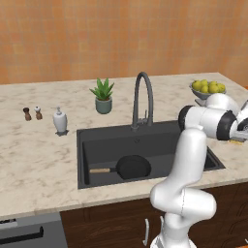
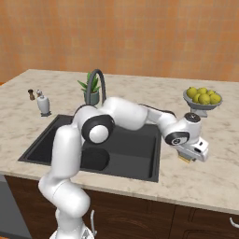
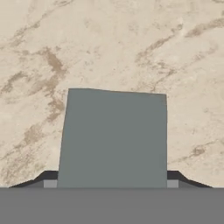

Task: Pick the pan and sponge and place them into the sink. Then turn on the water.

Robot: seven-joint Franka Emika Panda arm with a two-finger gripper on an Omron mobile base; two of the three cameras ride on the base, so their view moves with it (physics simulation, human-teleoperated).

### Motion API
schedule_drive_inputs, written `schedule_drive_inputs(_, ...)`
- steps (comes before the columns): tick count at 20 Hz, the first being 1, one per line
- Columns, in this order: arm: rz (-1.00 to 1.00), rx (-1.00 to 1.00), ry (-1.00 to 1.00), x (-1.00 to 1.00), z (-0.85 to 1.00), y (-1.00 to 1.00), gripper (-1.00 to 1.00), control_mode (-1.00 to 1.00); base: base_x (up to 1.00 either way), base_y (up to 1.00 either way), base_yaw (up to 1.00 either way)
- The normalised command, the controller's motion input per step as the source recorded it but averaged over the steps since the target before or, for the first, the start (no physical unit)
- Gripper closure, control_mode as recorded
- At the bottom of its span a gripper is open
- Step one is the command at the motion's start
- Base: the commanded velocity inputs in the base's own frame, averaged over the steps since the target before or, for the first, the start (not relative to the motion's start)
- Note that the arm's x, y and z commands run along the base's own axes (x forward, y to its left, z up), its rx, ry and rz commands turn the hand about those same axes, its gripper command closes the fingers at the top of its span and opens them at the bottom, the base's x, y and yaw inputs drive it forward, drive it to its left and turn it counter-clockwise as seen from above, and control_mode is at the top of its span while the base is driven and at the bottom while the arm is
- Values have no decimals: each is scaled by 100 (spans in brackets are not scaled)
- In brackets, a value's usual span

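The black pan (image 1: 133,167) lies flat in the dark sink (image 1: 97,138), its wooden handle pointing left. In the right base view the pan (image 2: 95,158) is partly hidden behind my arm. My gripper (image 2: 189,156) is down on the counter just right of the sink (image 2: 137,156). Its fingers press both sides of the sponge (image 2: 186,159). In the hand view the grey-green face of the sponge (image 3: 113,138) spans the gap between my fingertips (image 3: 50,183). The sponge rests on the marble. No water is in view at the arched faucet (image 1: 143,99).
A bowl of lemons (image 2: 202,99) stands on the counter behind the gripper. A potted plant (image 1: 103,96) is left of the faucet, with a soap dispenser (image 1: 60,121) and two small shakers (image 1: 32,113) further left. The counter's front edge runs well away from the sponge.
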Motion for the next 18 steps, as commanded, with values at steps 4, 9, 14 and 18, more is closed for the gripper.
schedule_drive_inputs(4,0,0,0,-13,48,14,100,-100,0,0,0)
schedule_drive_inputs(9,0,0,3,-39,15,71,100,-100,0,0,0)
schedule_drive_inputs(14,0,-1,3,-29,7,93,100,-100,0,0,0)
schedule_drive_inputs(18,0,-5,1,-24,0,100,100,-100,0,0,0)
